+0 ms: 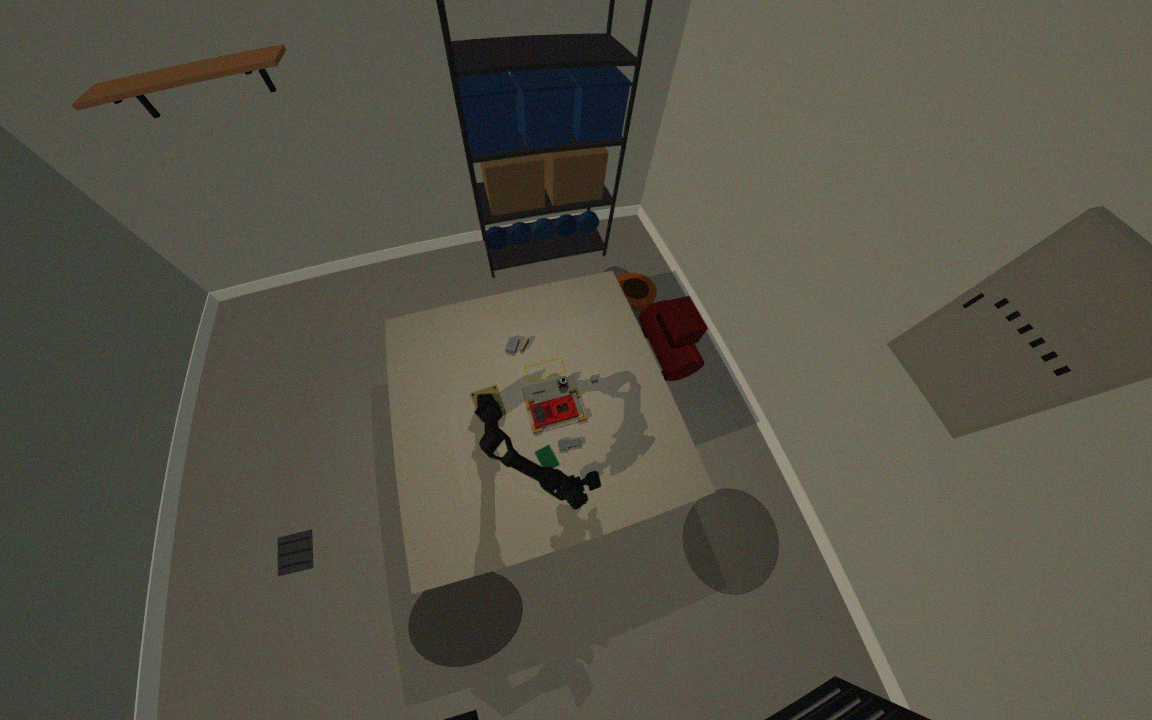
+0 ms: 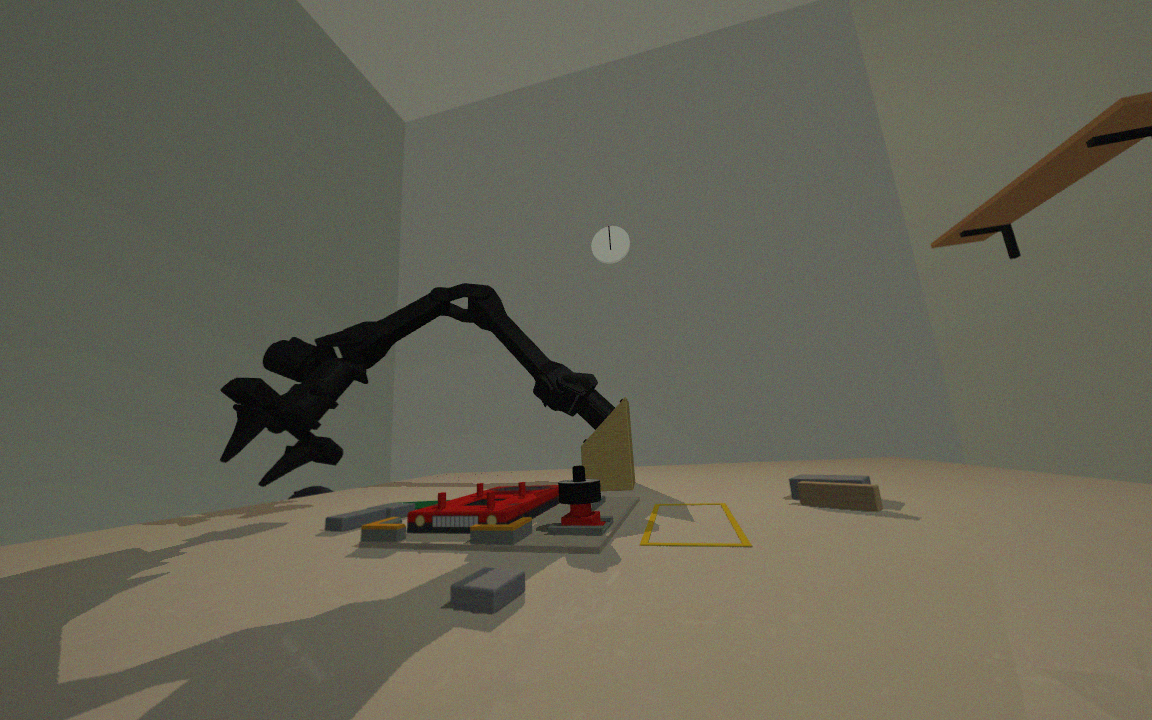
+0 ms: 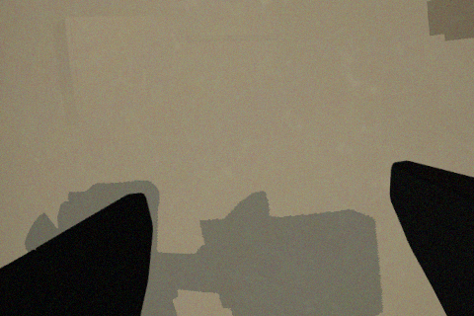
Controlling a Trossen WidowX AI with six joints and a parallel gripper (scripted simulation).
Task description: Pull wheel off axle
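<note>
The black wheel (image 1: 562, 383) (image 2: 579, 491) sits on the upright axle (image 2: 578, 471), above a red base at the corner of the grey board; the axle's black tip shows above it. The marked area is a yellow outline (image 1: 544, 362) (image 2: 696, 544) on the table beside the board, with nothing in it. My gripper (image 2: 243, 471) (image 3: 272, 197) is open and empty. It hangs above the table on the far side of the board from the marked area, well away from the wheel, fingers slanting down. The wrist view shows only table and shadows between and beyond the fingers.
A red car chassis (image 1: 553, 411) (image 2: 508, 504) lies on the board between yellow-topped grey blocks. A green plate (image 1: 547, 456) and a grey part (image 1: 571, 444) lie between board and gripper. A small grey block (image 1: 594, 379) (image 2: 487, 591) is near the wheel. A tan block (image 2: 840, 496) lies beyond the outline.
</note>
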